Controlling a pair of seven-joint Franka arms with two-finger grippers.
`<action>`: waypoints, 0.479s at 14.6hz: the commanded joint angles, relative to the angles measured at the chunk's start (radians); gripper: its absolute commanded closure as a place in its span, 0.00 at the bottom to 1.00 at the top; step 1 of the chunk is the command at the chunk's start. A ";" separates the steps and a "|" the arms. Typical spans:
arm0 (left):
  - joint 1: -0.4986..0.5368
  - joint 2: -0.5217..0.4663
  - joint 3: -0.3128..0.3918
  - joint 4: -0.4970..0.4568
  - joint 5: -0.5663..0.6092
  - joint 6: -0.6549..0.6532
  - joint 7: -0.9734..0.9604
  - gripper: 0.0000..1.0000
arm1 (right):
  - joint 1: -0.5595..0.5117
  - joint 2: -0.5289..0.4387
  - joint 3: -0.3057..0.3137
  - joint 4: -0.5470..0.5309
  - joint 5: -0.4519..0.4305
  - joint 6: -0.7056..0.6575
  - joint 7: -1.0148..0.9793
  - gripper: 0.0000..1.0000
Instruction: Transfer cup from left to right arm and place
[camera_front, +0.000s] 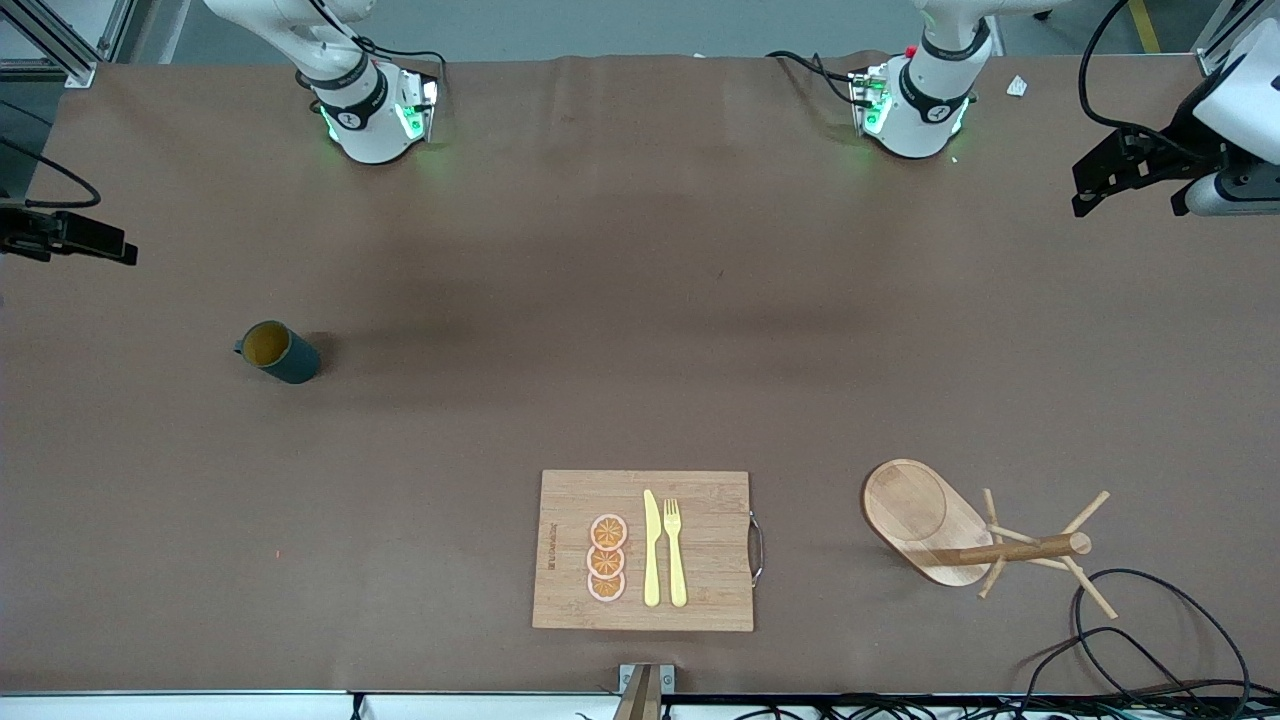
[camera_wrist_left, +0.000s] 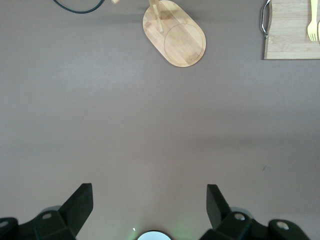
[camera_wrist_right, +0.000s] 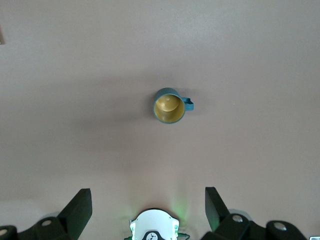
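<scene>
Cup: small dark teal ribbed mug (camera_front: 278, 352), upright on brown table (camera_front: 640, 300), toward right arm's end, well apart from wooden chopping board (camera_front: 700, 500).
Left gripper (camera_wrist_left: 150, 202): fingers wide, empty, over bare table.
Right gripper (camera_wrist_right: 148, 205): fingers wide, empty, high over mug.

Dark teal cup (camera_front: 279, 352) with yellowish-brown inside; yellow fork (camera_front: 676, 552) and knife (camera_front: 651, 548).
</scene>
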 joint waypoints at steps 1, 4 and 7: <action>0.002 -0.002 0.004 0.017 -0.001 -0.018 0.018 0.00 | -0.001 -0.076 0.000 -0.078 -0.002 0.011 0.019 0.00; 0.003 -0.003 0.004 0.017 -0.001 -0.018 0.023 0.00 | 0.000 -0.096 0.000 -0.088 -0.002 0.017 0.019 0.00; 0.001 -0.002 0.004 0.017 0.000 -0.018 0.021 0.00 | -0.003 -0.130 -0.001 -0.092 -0.003 0.030 0.019 0.00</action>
